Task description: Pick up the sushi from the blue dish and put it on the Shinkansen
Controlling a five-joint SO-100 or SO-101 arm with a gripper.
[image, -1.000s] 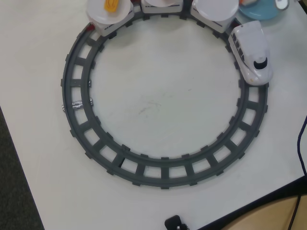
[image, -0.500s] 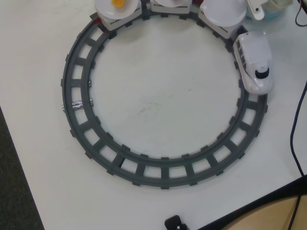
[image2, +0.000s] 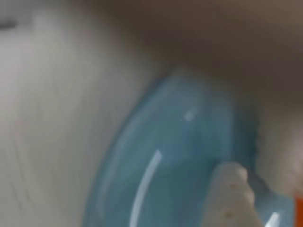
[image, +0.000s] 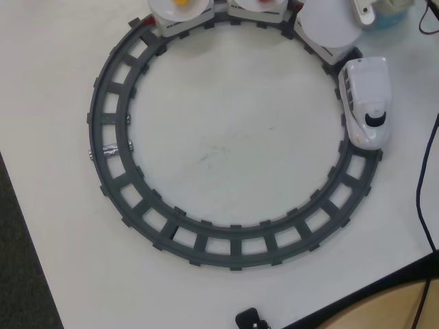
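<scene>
Blue dish (image2: 180, 161) fills the blurred wrist view, just beneath one pale gripper (image2: 232, 198) finger; jaw width cannot be told. Sushi (image2: 299, 210), an orange sliver beside it, could be nudged away.

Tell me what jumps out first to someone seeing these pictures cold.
In the overhead view, the grey ring track fills most of the white table. The white Shinkansen sits on the ring's right side, pulling plate-topped cars along the top edge. The blurred wrist view is dominated by the blue dish, with a pale gripper finger at its lower right.
</scene>
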